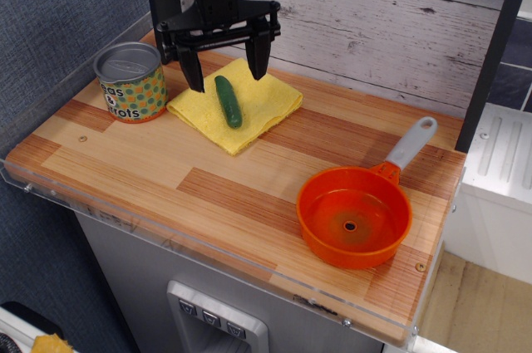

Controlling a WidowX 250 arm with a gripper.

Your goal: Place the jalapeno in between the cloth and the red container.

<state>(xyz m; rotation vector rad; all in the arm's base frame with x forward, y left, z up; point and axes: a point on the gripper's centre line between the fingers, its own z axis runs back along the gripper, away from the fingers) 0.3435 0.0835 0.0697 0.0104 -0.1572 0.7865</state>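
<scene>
red container (353, 217), shallow and round with a grey handle, is seen nearest on the worktop (191, 191). further back, the jalapeno (228, 100), dark green, smooth, slightly curved, is seen lying on the yellow cloth (264, 102). a dotted tin can (130, 81) is noted beside the cloth. gripper (224, 73) is held above the jalapeno, fingers (194, 69) spread wide, nothing grasped.

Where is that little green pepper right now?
The small dark green jalapeno lies on the folded yellow cloth, back-left of the table, below the open black gripper.
</scene>
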